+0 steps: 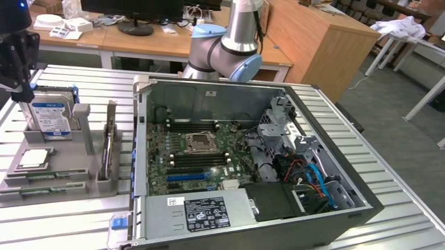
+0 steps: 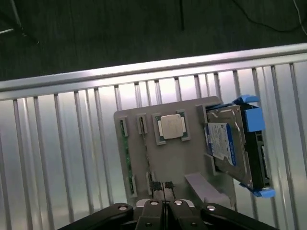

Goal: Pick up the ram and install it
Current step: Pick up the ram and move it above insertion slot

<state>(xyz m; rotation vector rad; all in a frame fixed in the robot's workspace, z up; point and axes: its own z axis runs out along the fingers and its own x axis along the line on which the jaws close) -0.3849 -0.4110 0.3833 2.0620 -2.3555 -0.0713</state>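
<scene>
Exterior view: a grey plastic holder [image 1: 76,183] sits on the ribbed metal bench [image 1: 70,224]. The long flat green ram stick [image 1: 38,190] lies in the holder's edge slot, opposite the upright blue-labelled silver hard drive [image 1: 50,117], and the black fingers [image 1: 21,91] hang above the holder's drive end.

Wrist view: the fingers [image 2: 156,188] are pressed together (nothing between them) over the holder [image 2: 168,163]; the ram stick [image 2: 126,158] rests untouched along its edge.

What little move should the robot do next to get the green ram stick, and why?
Probably open the claw. It is shut, hanging above the grey tray, while the ram lies in its slot along the tray's edge, not gripped. A shut claw could not fit around the thin stick, so opening likely comes first.
</scene>
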